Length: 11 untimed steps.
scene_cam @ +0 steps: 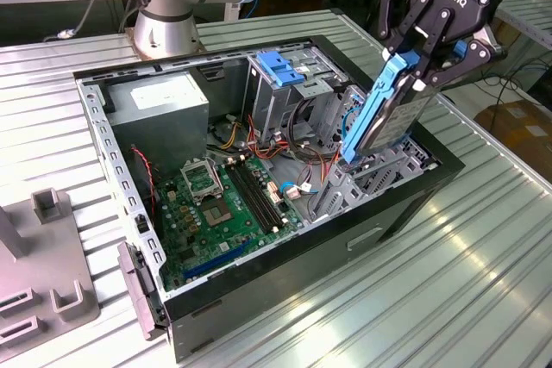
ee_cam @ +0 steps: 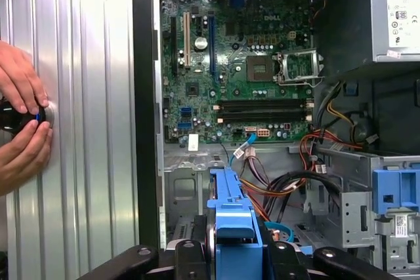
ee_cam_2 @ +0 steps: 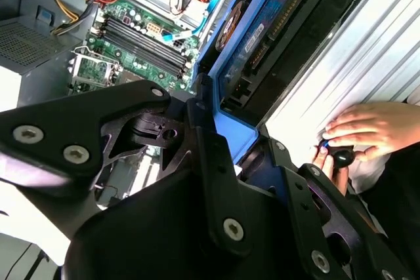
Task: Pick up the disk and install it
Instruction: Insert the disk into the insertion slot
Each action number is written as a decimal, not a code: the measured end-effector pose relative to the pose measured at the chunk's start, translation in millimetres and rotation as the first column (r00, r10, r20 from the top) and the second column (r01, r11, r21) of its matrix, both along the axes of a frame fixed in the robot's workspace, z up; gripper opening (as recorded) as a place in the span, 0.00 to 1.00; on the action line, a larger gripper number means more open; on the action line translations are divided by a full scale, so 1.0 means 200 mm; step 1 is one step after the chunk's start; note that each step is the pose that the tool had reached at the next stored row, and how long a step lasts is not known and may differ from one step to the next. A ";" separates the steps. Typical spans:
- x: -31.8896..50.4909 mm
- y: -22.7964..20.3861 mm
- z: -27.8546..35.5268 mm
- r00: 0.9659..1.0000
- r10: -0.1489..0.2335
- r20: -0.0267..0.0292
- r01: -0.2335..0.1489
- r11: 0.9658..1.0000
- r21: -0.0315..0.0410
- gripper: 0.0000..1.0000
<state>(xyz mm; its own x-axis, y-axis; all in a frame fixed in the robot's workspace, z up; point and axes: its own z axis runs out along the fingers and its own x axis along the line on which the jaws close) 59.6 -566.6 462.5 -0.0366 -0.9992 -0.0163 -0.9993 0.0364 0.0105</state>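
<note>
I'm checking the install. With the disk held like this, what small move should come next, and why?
Probably ease the disk down along its own tilt into the drive bay beneath it. The gripper is shut on its upper end; its lower end hangs at the bay's mouth, not yet seated.

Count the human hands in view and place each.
2. One hand and a second hand lie together on the ribbed table outside the computer case, both touching a small dark object.
</note>
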 end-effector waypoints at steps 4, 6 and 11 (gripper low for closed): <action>0.008 -0.001 -0.016 1.000 0.001 0.000 -0.001 1.000 0.000 0.37; 0.014 -0.003 -0.024 1.000 0.001 0.000 -0.001 1.000 0.000 0.37; 0.024 -0.010 -0.039 1.000 0.001 0.000 -0.001 1.000 0.000 0.37</action>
